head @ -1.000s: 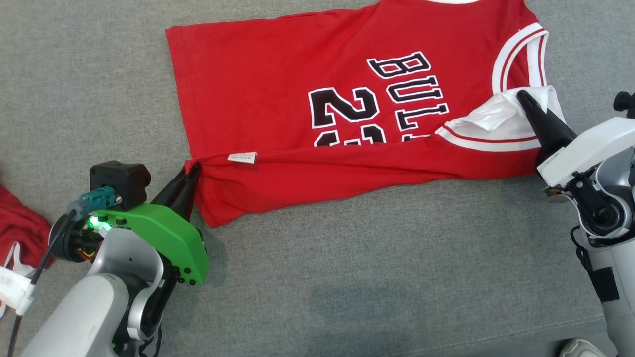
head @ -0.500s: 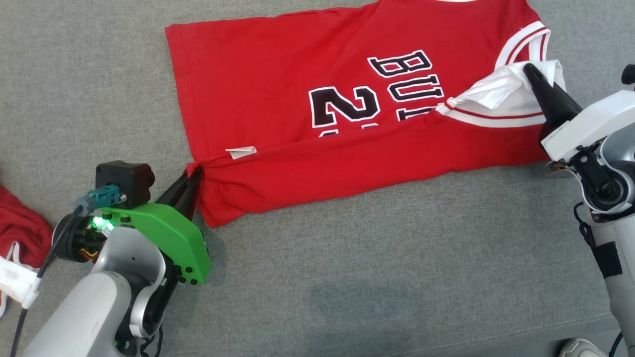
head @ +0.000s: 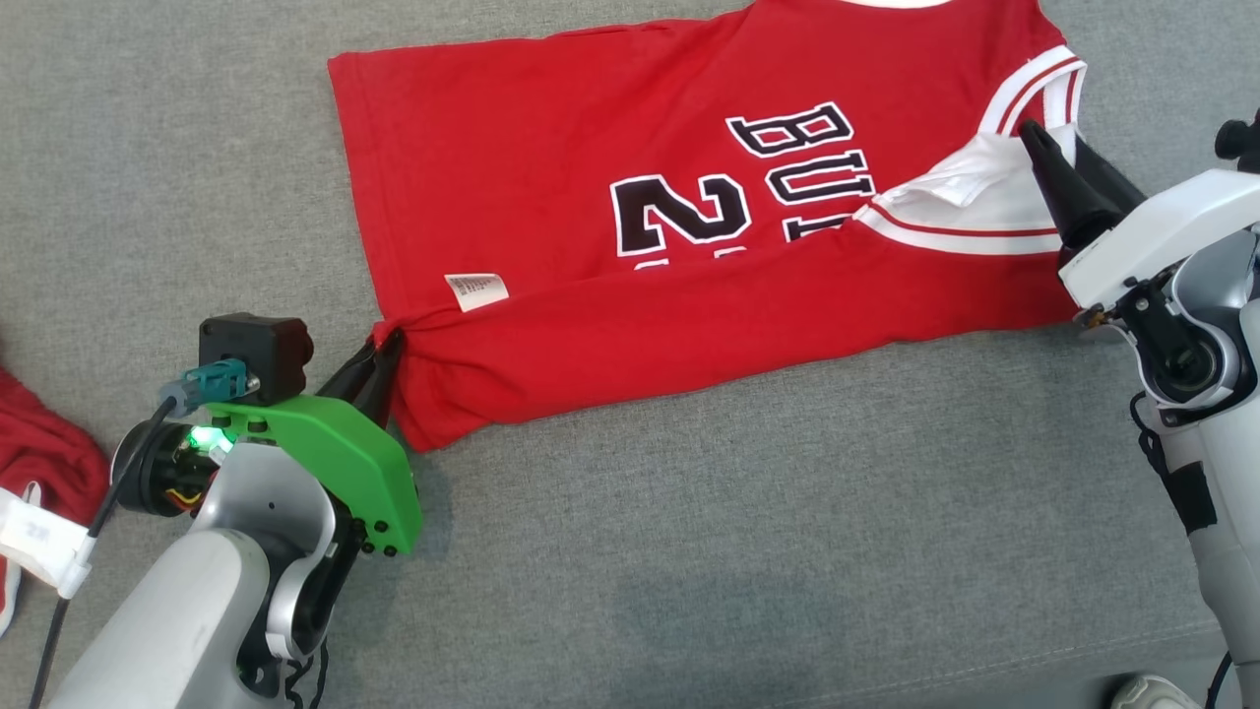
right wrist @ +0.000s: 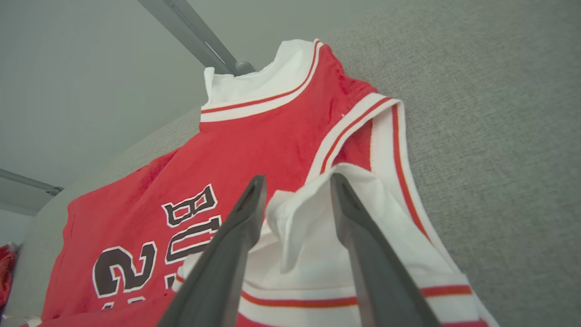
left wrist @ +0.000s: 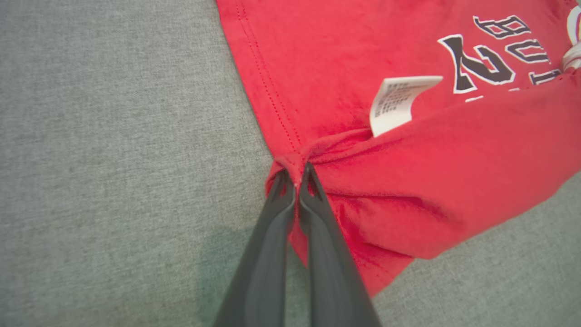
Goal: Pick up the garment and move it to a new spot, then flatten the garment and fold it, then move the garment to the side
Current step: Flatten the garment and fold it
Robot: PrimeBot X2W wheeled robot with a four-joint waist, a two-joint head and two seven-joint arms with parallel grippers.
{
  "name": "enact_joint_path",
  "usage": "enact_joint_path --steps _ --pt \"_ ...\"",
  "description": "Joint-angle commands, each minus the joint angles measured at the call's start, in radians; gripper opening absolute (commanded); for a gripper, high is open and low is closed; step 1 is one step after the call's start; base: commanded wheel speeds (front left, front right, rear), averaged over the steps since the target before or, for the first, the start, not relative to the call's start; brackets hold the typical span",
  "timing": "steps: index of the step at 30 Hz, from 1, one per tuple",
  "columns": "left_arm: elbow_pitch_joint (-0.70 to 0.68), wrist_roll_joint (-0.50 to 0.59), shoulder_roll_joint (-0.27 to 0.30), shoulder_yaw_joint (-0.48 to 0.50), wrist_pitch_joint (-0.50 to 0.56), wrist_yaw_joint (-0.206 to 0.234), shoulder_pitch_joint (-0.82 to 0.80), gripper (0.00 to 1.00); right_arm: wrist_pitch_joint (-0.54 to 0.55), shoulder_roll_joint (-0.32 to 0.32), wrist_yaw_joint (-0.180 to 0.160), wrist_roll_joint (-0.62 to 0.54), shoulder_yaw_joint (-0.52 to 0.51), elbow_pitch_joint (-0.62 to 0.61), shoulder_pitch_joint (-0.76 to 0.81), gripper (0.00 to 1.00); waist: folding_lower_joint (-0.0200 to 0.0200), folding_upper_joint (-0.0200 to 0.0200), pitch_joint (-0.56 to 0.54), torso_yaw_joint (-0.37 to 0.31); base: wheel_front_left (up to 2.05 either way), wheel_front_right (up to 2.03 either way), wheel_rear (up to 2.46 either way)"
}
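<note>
The garment (head: pixel 551 167) is a red jersey with white trim and black lettering, spread on a grey fabric surface (head: pixel 738 551). Its near long edge is folded up over the front, just below a white care label (head: pixel 476 289). My left gripper (head: pixel 386 347) is shut on the bunched hem corner at the fold's left end; the left wrist view shows the fingertips (left wrist: pixel 295 175) pinching red cloth. My right gripper (head: pixel 1053 138) stands open at the white armhole fold. The right wrist view has that white cloth (right wrist: pixel 299 227) lying loose between the spread fingers (right wrist: pixel 297 179).
Another red cloth (head: pixel 39 453) lies at the left edge beside my left arm. A grey metal bar (right wrist: pixel 190 32) runs behind the jersey's collar in the right wrist view. A seam of the grey surface (head: pixel 984 665) crosses the lower right.
My right gripper has carried the white armhole fold up over the jersey and then opened, letting it go. The left gripper stays shut on the hem corner.
</note>
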Motion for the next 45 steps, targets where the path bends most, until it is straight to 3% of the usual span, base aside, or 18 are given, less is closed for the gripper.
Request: enact_joint_path --steps 1,7,13,21,27,34,39,45 --pt "0.005 0.008 0.0 0.005 -0.003 0.004 -0.011 1.0 -0.014 -0.007 0.0 -0.013 0.004 0.003 -0.013 1.0 0.0 0.0 -0.006 0.0 0.0 0.0 0.0" --pt "0.011 -0.006 -0.008 0.01 -0.026 0.02 0.037 1.0 -0.084 -0.03 0.0 -0.008 0.012 0.0 -0.011 1.0 0.0 0.0 -0.044 0.0 0.0 0.0 0.0" --pt "-0.019 -0.007 -0.033 0.025 -0.119 0.032 0.098 1.0 -0.18 -0.077 0.0 -0.033 0.026 -0.047 0.073 1.0 0.0 0.0 -0.1 0.006 0.0 0.0 0.0" --pt "-0.03 0.021 -0.065 0.015 -0.268 0.03 0.203 1.0 -0.374 -0.14 0.0 -0.225 -0.011 -0.11 0.263 1.0 0.0 0.0 -0.178 0.017 0.0 0.0 0.0" --pt "0.035 0.049 -0.084 0.003 -0.398 0.031 0.288 1.0 -0.474 -0.077 0.0 -0.407 -0.138 -0.147 0.432 1.0 0.0 0.0 -0.245 0.02 0.0 0.0 0.0" --pt "0.124 0.064 -0.122 0.013 -0.571 0.016 0.363 1.0 -0.493 0.035 0.0 -0.632 -0.288 -0.255 0.589 1.0 0.0 0.0 -0.311 0.021 0.0 0.0 0.0" --pt "0.193 0.069 -0.154 0.023 -0.612 -0.008 0.375 1.0 -0.493 0.109 0.0 -0.691 -0.329 -0.288 0.664 1.0 0.0 0.0 -0.332 0.028 0.0 0.0 0.0" --pt "0.252 0.072 -0.178 0.032 -0.619 -0.034 0.321 1.0 -0.493 0.108 0.0 -0.693 -0.312 -0.241 0.63 1.0 0.0 0.0 -0.325 0.031 0.0 0.0 0.0"
